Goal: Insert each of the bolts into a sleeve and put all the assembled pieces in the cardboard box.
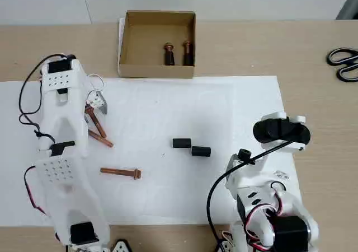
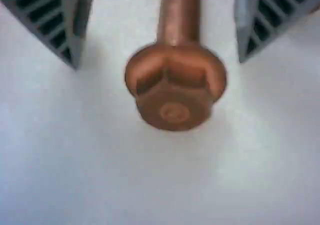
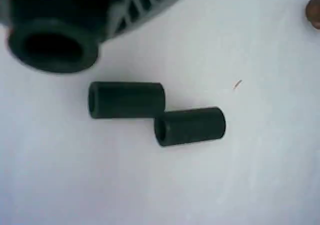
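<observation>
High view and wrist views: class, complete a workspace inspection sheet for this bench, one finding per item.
Surface: wooden table with a white paper sheet over it.
Job's things: open brown cardboard box holding two sleeved bolts; three loose copper-coloured metal bolts on the sheet; two black tubular sleeves lying touching.
Clutter: black-handled scissors near the table's edge.
Grippers: left pincer open, straddling one bolt without touching it; right pincer shut on a third black sleeve.
Cables: black cables loop beside both arms.
Surroundings: pale area beyond the table's far edge.
</observation>
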Available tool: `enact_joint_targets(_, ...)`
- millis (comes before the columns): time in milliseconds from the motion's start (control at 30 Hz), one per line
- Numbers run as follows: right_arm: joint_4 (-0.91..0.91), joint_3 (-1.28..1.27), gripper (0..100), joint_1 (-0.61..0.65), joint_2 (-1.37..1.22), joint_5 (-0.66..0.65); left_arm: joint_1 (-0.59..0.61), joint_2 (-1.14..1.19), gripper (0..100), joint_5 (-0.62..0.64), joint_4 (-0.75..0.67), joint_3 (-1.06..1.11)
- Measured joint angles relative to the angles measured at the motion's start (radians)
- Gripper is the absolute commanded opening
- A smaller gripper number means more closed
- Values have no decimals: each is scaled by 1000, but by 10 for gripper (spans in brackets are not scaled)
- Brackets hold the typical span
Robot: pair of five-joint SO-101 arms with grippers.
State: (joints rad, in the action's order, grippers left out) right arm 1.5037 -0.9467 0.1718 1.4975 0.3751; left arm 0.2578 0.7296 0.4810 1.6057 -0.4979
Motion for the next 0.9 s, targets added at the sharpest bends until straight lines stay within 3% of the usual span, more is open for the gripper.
enact_joint_targets(200, 0, 0, 4, 0, 0, 0, -9, 26, 6, -5, -8, -32)
enact_joint_targets(600, 0, 0, 4, 0, 0, 0, -9, 29, 6, 0, 8, -48)
enact_joint_targets(733, 0, 0, 4, 0, 0, 0, 0, 35, 6, 0, 107, -149)
enact_joint_targets(900, 0, 0, 4, 0, 0, 0, -2, 35, 6, -5, 124, -330)
